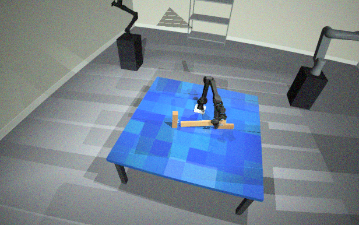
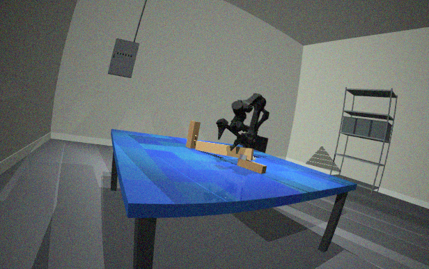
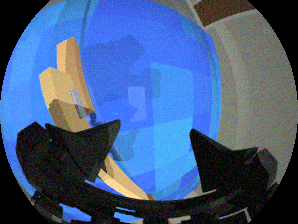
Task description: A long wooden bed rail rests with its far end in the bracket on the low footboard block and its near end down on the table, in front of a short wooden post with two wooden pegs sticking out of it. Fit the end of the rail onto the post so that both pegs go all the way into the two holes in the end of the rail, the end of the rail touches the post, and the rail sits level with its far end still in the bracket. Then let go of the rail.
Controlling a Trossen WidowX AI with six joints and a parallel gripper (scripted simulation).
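The black two-fingered claw (image 1: 215,126) stands wide open with nothing between its fingers, poised over the long light-brown wooden bed rail (image 1: 196,123) close to the rail's bracket end. The rail lies near the middle of the blue patchwork worktop (image 1: 186,163), its far end at the low wooden footboard block (image 1: 226,126) toward the right edge, its other end just beside the short upright wooden post (image 1: 175,119), with a small gap showing between them.
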